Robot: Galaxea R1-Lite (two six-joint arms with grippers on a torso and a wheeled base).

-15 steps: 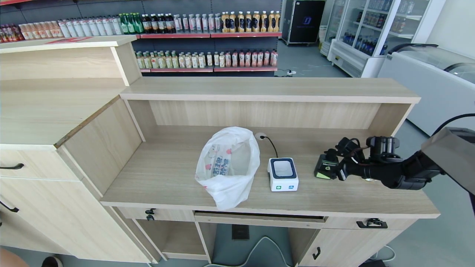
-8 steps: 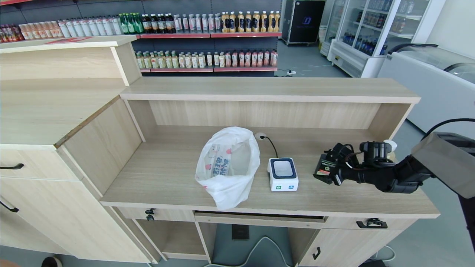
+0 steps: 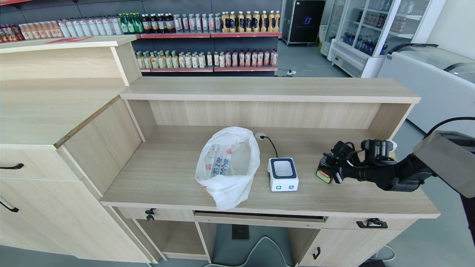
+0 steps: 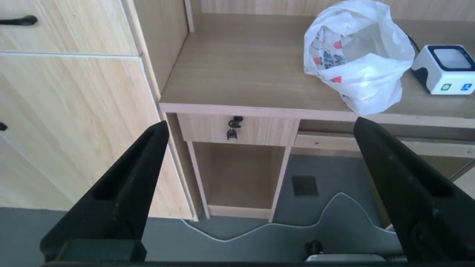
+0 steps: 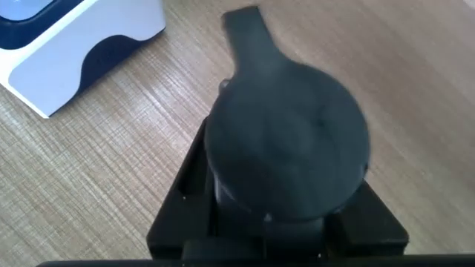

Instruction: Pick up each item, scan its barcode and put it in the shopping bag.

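My right gripper [image 3: 328, 169] is shut on a small dark container [image 3: 323, 175] with a green and red label, held tilted just above the counter [image 3: 167, 174], to the right of the white barcode scanner [image 3: 282, 173]. In the right wrist view the container's round black lid [image 5: 286, 152] sits between the fingers, with the scanner [image 5: 74, 44] close by. The white shopping bag [image 3: 228, 167] stands open left of the scanner. My left gripper [image 4: 261, 130] hangs open, high in front of the counter, with the bag [image 4: 360, 55] and the scanner [image 4: 449, 67] farther off.
A raised shelf [image 3: 271, 91] runs over the back of the counter. A black cable [image 3: 271, 144] leads from the scanner to a hole in the counter. Drawers and a locked cabinet [image 4: 234, 133] sit under the counter edge. Stocked store shelves stand behind.
My right gripper has closed on the dark container, and has stayed just right of the scanner. The bag and the scanner have not moved.
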